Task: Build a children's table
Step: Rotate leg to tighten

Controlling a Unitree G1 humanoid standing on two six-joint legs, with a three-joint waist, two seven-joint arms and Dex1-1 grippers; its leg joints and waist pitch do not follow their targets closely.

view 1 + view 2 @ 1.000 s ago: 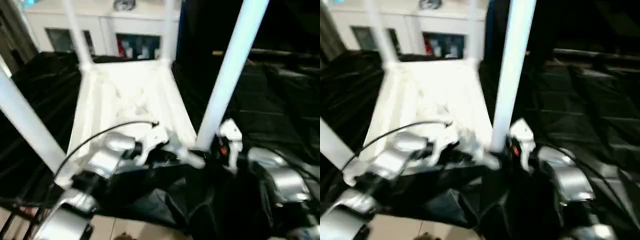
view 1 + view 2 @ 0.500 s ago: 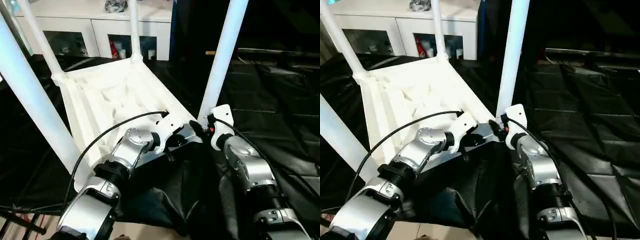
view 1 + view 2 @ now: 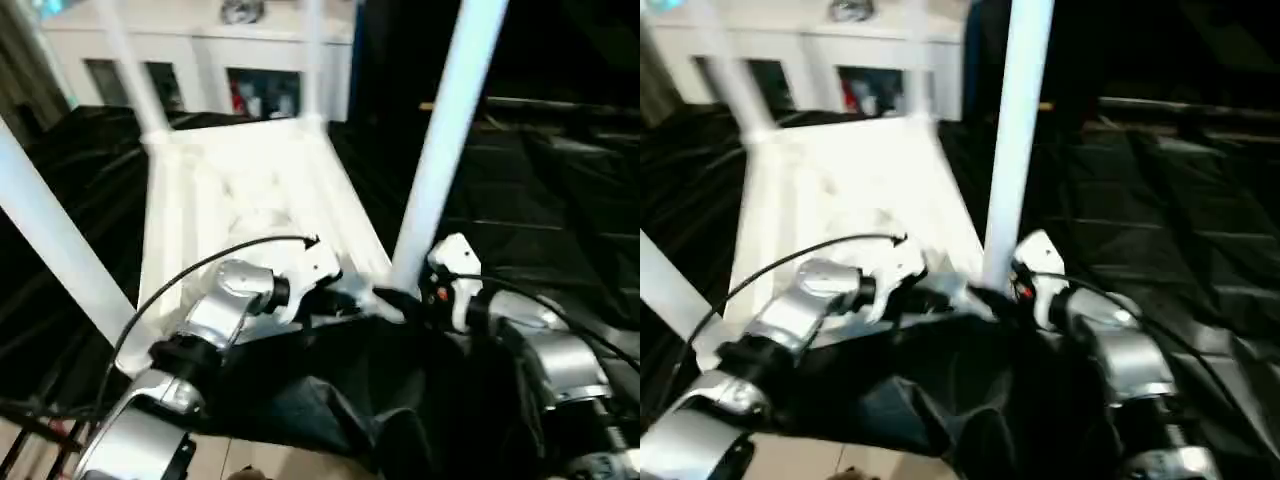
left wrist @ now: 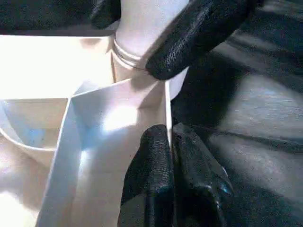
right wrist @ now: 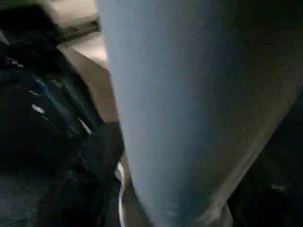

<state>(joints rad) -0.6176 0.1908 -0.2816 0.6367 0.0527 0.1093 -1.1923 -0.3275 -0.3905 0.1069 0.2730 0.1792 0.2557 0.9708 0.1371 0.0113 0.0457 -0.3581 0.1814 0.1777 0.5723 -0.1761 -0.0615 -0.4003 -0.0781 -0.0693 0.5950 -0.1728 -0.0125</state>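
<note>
Left gripper (image 4: 169, 142) fingers clamped on tabletop (image 3: 250, 180) rim beside near-right leg (image 3: 440, 150); right gripper (image 4: 156, 38) fingers astride that leg, grip unclear.

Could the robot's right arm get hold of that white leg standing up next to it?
Probably yes: the right gripper sits right at the base of the near leg, with nothing between them.

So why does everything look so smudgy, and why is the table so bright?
Left eye view: motion blur smears the legs, and the tabletop glares white. Left wrist view: sharper, with a bright patch on the rib beyond the left gripper. Right wrist view: one leg, close and out of focus.
</note>
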